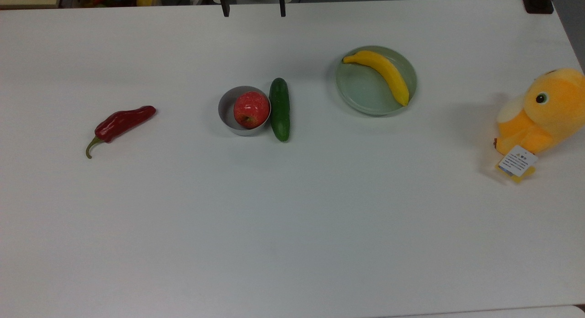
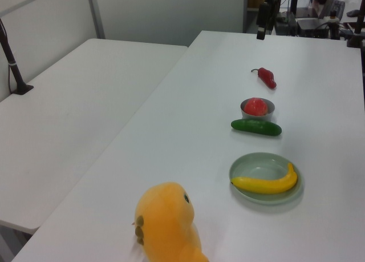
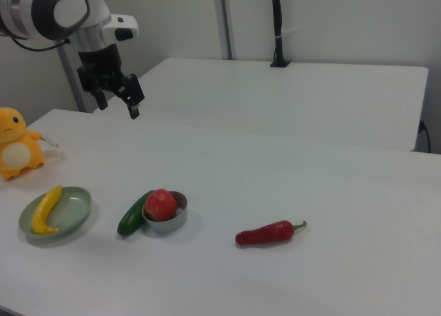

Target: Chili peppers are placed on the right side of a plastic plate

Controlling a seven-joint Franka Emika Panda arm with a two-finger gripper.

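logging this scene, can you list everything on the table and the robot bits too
chili pepper: one, dark red with green stem, top view's left, lying alone on the table
bowl: one, grey, mid-table, holding the apple
apple: one, red, inside the bowl
cucumber: one, dark green, against the bowl on the top view's right
plastic plate: one, pale grey-green, top view's right of the cucumber
banana: one, yellow, lying across the plate
plush toy: one, orange-yellow with a white tag, top view's far right
table: white
gripper: one, black, open, raised above the table's far edge, holding nothing

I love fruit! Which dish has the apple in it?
The small grey bowl with upright walls, touching the cucumber, holds the apple. The wider, shallow plastic plate holds a banana.
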